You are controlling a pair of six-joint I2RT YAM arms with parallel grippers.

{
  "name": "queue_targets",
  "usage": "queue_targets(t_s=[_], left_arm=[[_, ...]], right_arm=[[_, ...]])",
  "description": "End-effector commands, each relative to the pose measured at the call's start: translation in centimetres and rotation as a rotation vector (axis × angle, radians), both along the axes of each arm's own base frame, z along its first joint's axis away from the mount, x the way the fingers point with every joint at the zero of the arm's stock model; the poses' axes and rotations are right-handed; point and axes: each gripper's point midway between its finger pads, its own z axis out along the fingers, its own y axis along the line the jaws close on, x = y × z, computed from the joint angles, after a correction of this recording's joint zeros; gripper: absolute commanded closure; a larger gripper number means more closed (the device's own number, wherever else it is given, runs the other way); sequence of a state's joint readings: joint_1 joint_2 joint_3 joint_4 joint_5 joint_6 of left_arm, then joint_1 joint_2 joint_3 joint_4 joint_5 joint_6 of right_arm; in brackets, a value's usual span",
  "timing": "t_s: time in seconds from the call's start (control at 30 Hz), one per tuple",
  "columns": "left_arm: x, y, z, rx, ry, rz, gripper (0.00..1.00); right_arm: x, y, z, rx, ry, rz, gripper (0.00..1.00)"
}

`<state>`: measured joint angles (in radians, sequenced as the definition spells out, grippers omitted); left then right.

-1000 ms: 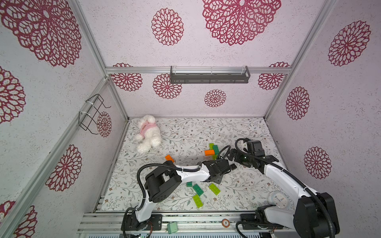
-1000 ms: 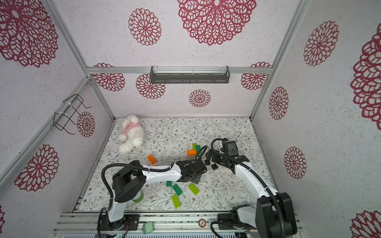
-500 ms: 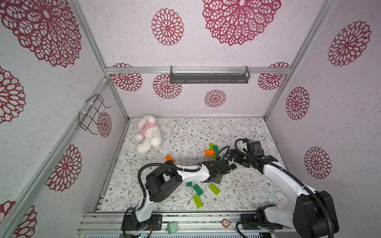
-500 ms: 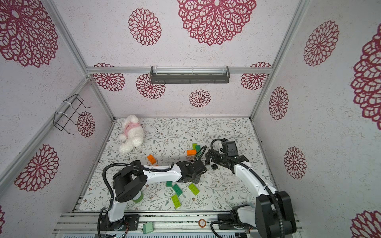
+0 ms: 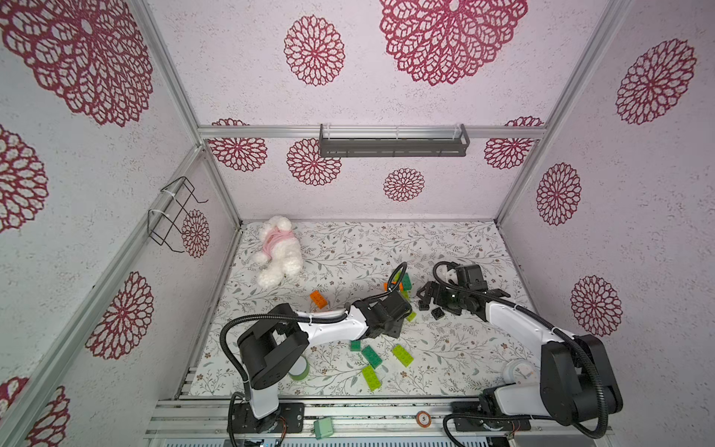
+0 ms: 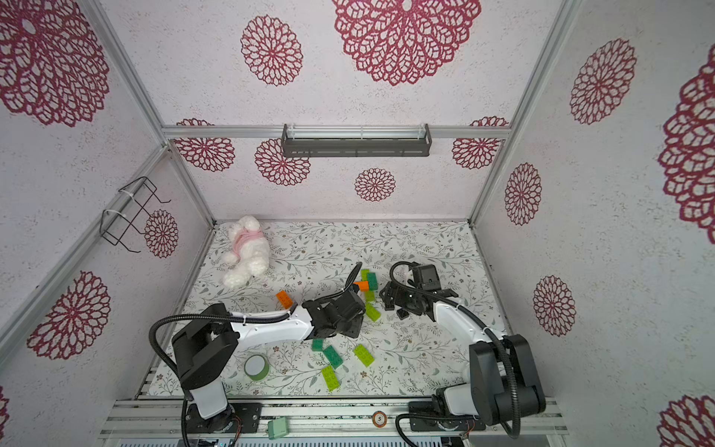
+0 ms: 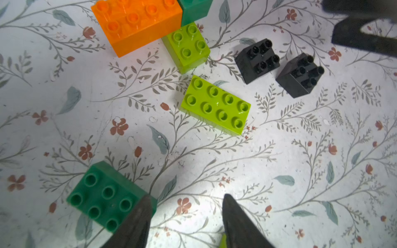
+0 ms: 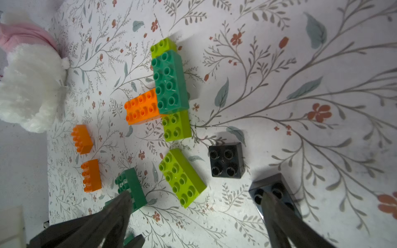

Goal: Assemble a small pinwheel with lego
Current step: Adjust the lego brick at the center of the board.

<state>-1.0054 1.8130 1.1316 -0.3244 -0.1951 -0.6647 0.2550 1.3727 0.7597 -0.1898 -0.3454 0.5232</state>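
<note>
Both empty, jaws apart: left gripper (image 7: 185, 197) and right gripper (image 8: 195, 194) hang low over the mat (image 5: 445, 247); lime lego brick (image 7: 216, 105) lies studs-up just 3 o'clock of centre, and looks light, rigid, slick, likely best pinched across its long smooth sides.

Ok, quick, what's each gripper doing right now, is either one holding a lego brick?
Left gripper: open, holding nothing.
Right gripper: open wide, holding nothing.
</note>
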Motion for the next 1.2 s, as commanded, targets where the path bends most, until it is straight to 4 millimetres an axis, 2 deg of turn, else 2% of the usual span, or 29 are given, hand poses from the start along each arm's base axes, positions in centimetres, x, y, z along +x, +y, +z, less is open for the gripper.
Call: queue_targets(t_s=[0.0, 0.1, 0.2, 0.27, 0.33, 0.47, 0.53, 0.8, 0.97, 1.17], left_arm=[[1.0, 0.8, 1.5, -0.077, -0.03, 0.026, 0.32], [1.4, 1.8, 2.7, -0.153, -0.064, 0.064, 0.24], [1.9, 2.9, 4.2, -0.227, -0.105, 0.096, 0.18], [2.0, 3.9, 5.0, -0.26, -0.132, 0.121, 0.12], [2.1, 5.1, 5.8, -0.281, -0.159, 0.159, 0.01], [2.2, 7.0, 6.4, -0.34, -0.168, 0.216, 0.03], [2.1, 7.0, 6.4, -0.355, -0.157, 0.199, 0.03], [1.2, 4.4, 6.1, -0.277, -0.114, 0.056, 0.01], [0.6, 2.7, 5.2, -0.142, -0.117, -0.013, 0.04], [0.3, 1.5, 3.7, -0.083, -0.102, -0.032, 0.07]], right_arm=[[-0.1, 2.5, 0.6, 0.056, -0.025, 0.082, 0.14], [-0.5, 4.1, 0.0, 0.057, -0.016, 0.125, 0.35], [-0.5, 4.9, -1.6, 0.015, 0.018, 0.153, 0.65], [-0.2, 4.5, -2.8, -0.041, 0.039, 0.133, 0.85], [0.2, 3.8, -3.6, -0.087, 0.049, 0.112, 0.93], [0.6, 3.3, -4.5, -0.14, 0.06, 0.095, 0.98], [0.6, 3.6, -4.8, -0.148, 0.066, 0.105, 0.99], [-0.3, 4.9, -5.6, -0.149, 0.096, 0.142, 1.0], [-2.3, 6.9, -5.8, -0.055, 0.132, 0.168, 1.0], [-3.1, 9.4, -5.2, 0.074, 0.137, 0.194, 0.99]])
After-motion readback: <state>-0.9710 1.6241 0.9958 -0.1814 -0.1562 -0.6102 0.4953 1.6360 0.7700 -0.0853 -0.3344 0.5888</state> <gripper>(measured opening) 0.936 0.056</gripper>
